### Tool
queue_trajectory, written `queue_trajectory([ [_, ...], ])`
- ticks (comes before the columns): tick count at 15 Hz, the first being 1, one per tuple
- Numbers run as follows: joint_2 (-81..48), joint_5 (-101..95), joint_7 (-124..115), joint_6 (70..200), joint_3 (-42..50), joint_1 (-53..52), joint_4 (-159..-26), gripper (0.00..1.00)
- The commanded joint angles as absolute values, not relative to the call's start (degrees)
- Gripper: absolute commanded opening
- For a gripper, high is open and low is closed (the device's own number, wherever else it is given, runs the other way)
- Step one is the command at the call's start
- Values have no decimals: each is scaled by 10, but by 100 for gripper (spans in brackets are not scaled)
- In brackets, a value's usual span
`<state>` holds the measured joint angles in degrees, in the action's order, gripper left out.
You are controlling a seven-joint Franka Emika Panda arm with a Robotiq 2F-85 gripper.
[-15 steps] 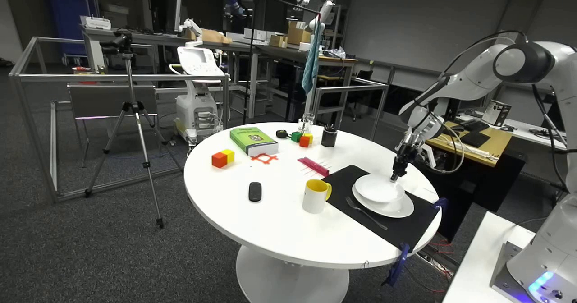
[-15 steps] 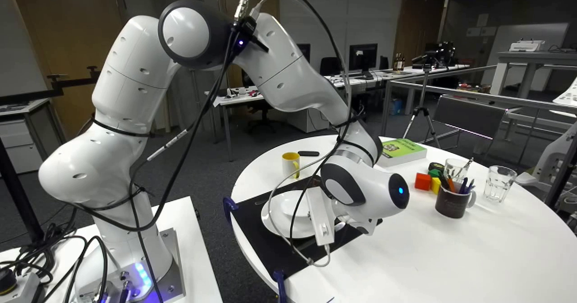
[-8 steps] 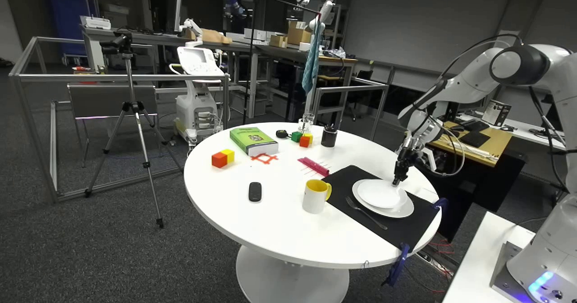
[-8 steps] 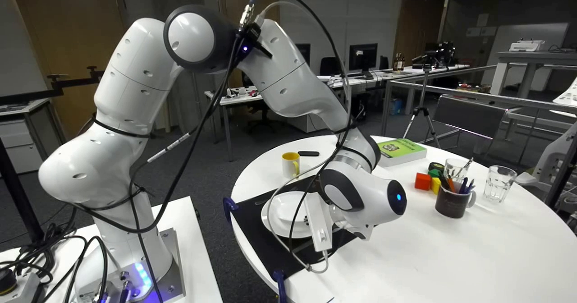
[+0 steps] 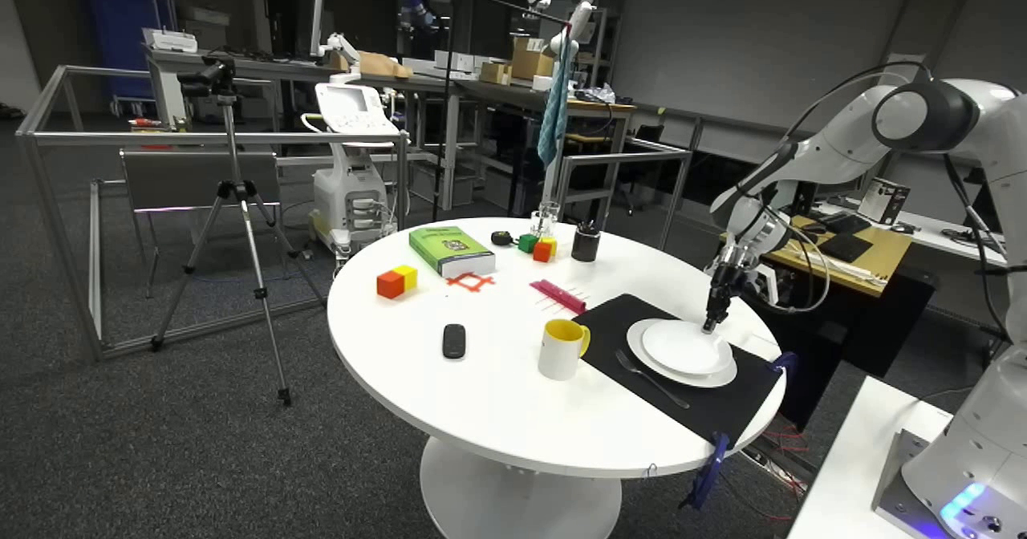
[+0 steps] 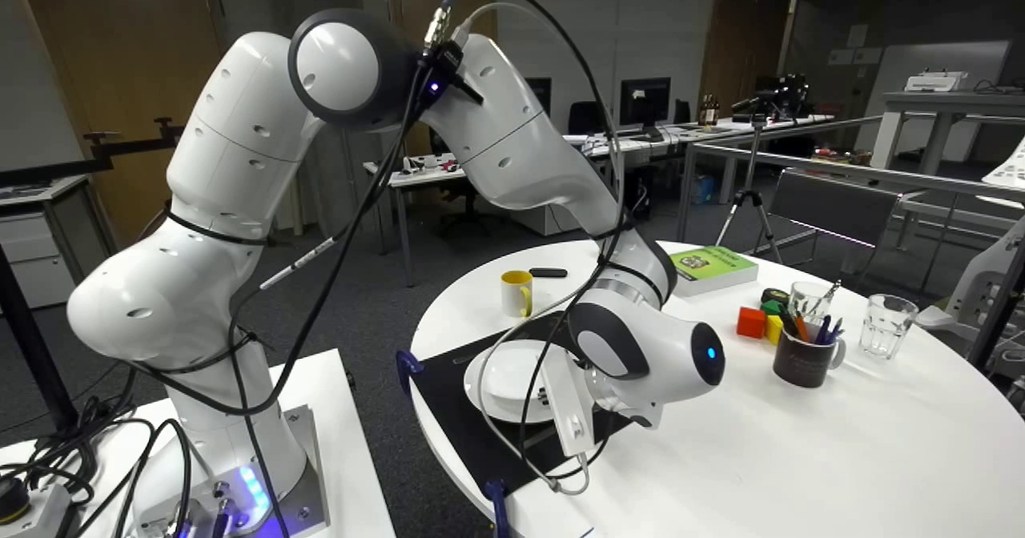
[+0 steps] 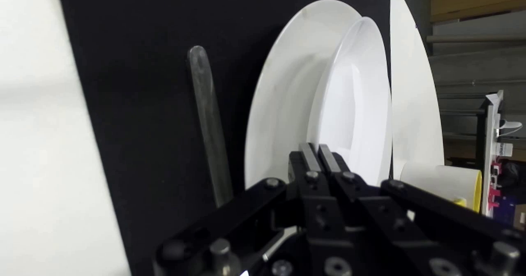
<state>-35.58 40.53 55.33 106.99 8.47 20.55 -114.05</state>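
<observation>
My gripper (image 7: 315, 146) is shut on the near rim of the smaller white plate (image 7: 355, 83), which passes between the fingertips. That plate sits over a larger white plate (image 7: 283, 103); whether it rests fully on it I cannot tell. In an exterior view the smaller plate (image 5: 687, 346) lies mostly inside the larger one's rim (image 5: 635, 338), with the gripper (image 5: 709, 329) at its far edge. Beneath is a black placemat (image 5: 614, 318). A knife (image 7: 209, 120) and a fork (image 5: 651, 380) flank the plates. The wrist hides the fingers in an exterior view, where the smaller plate (image 6: 512, 362) partly shows.
A white and yellow mug (image 5: 562, 354) stands beside the placemat. Blue clamps (image 5: 710, 471) grip the table edge. Farther off are a green book (image 5: 452, 252), colored blocks (image 5: 397, 281), a pink rack (image 5: 559, 297), a pen mug (image 6: 803, 362) and a drinking glass (image 6: 889, 326).
The smaller plate, held by the gripper, has come down closer to the larger plate and then shifted a little to the right in an exterior view. Everything else on the table stays put.
</observation>
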Motion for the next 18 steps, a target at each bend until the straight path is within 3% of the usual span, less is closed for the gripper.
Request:
queue_trajectory([
  [1, -358, 402, 577, 1039, 70, 230, -1132, 1],
  [18, -374, 419, 592, 1049, 57, 240, -1122, 1],
])
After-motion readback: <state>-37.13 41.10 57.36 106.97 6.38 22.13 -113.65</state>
